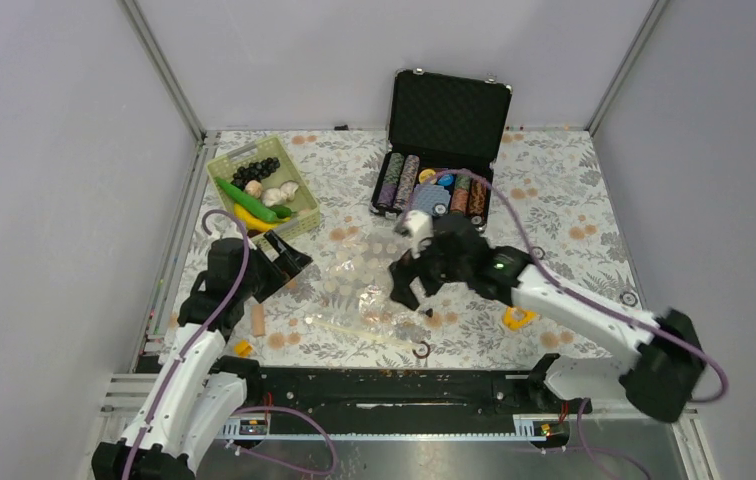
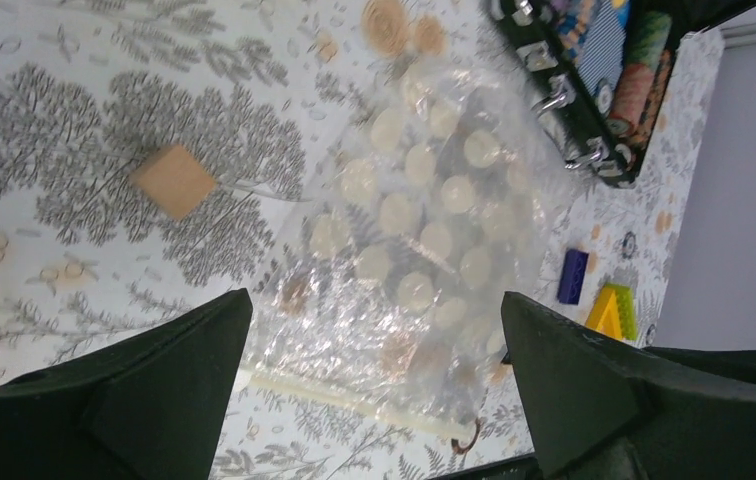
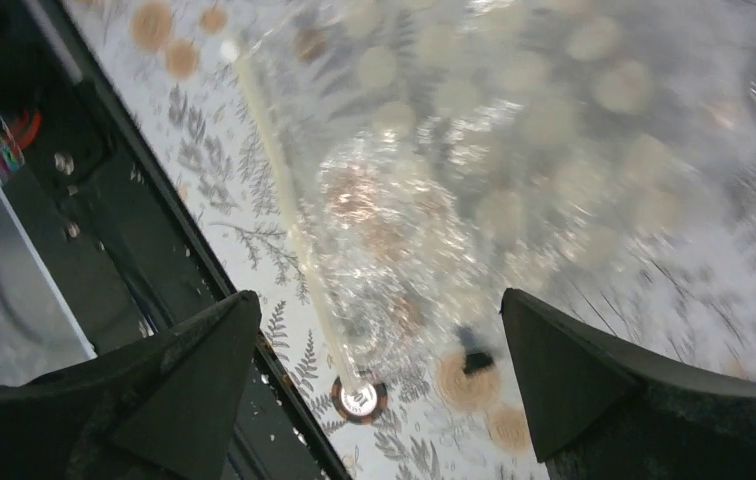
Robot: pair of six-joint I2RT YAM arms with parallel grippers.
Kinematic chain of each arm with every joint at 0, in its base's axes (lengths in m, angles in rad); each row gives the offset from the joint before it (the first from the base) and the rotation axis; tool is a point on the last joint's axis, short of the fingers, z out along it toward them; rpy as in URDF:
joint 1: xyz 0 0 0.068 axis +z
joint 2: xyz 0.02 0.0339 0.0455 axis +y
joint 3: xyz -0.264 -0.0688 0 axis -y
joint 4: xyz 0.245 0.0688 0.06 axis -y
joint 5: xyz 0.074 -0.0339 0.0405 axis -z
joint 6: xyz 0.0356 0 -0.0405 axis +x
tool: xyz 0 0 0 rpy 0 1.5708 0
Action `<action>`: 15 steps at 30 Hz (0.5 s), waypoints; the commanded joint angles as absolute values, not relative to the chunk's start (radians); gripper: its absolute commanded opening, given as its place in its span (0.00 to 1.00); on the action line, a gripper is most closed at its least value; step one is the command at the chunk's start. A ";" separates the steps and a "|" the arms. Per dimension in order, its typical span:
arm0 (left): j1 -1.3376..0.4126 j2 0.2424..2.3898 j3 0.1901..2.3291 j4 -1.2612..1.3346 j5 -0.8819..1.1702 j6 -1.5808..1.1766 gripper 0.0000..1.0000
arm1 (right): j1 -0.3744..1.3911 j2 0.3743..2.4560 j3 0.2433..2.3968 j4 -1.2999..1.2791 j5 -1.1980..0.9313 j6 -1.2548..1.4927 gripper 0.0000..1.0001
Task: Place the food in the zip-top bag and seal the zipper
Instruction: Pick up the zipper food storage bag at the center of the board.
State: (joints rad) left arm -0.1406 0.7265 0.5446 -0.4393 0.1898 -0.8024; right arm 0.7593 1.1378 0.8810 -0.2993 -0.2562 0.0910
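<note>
Zip-top bag (image 1: 369, 285) flat on desk, centre; zipper (image 1: 364, 331) along near edge. Food (image 1: 259, 190) in green basket (image 1: 297, 224), far left. Right fingers (image 3: 184, 390) above bag, left fingers (image 2: 154, 390) beside it; both spread, empty.
Risk: pinching both film layers, mouth won't open; slick bag slides.

No readable text, label, brand or number on anything in view.

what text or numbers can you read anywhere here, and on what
No text is readable in any view.
chips: any face marks are too small to read.
bag: only plain round dots, no words.
</note>
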 commanded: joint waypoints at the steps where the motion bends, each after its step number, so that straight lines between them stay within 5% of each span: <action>1: -0.144 0.657 0.519 -0.523 0.188 -0.816 0.99 | 0.970 1.341 0.987 -0.244 -0.202 -0.124 0.98; 15: -0.146 0.571 0.475 -0.625 0.192 -0.822 0.99 | 1.132 1.813 1.217 -0.331 -0.106 -0.254 0.96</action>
State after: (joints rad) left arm -0.1436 0.5716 0.4797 -0.6220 0.1841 -0.8139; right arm 1.1217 1.7847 1.1816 -0.3515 -0.1581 -0.2245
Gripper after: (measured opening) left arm 0.985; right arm 0.960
